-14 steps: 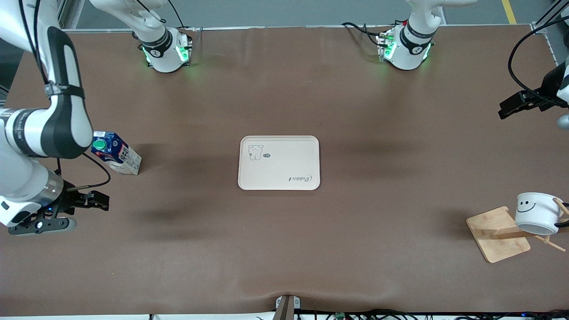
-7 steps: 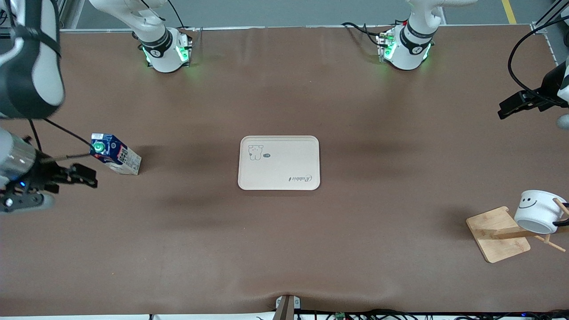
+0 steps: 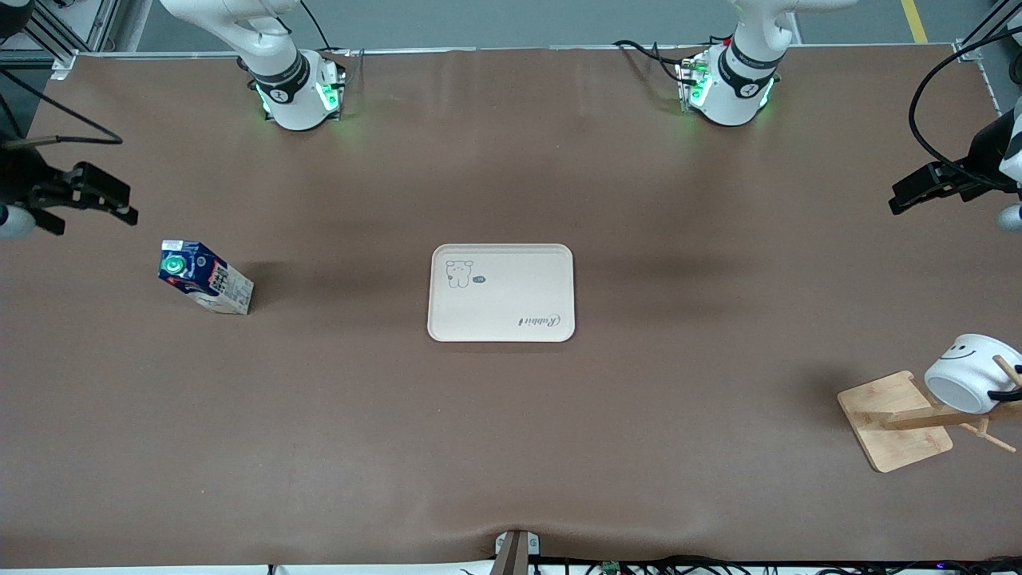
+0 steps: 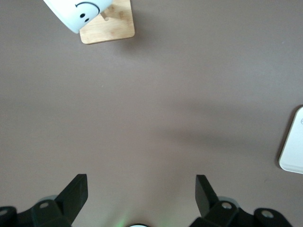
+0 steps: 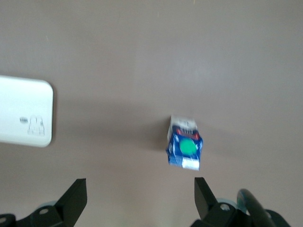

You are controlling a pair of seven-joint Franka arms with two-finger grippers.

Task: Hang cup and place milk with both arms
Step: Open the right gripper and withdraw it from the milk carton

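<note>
The table (image 3: 511, 447) is covered in a matt brown cloth-like sheet, smooth but for faint creases. The cup (image 3: 968, 374) looks like glossy white ceramic, and the rack (image 3: 893, 419) it hangs on is pale, unvarnished-looking wood with visible grain. The milk (image 3: 205, 277) is a printed paper carton with a slight sheen and a smooth green plastic cap. The tray (image 3: 501, 292) is matt cream plastic. Each hand, left (image 4: 141, 189) and right (image 5: 140, 191), has matt black plastic-looking fingers.
</note>
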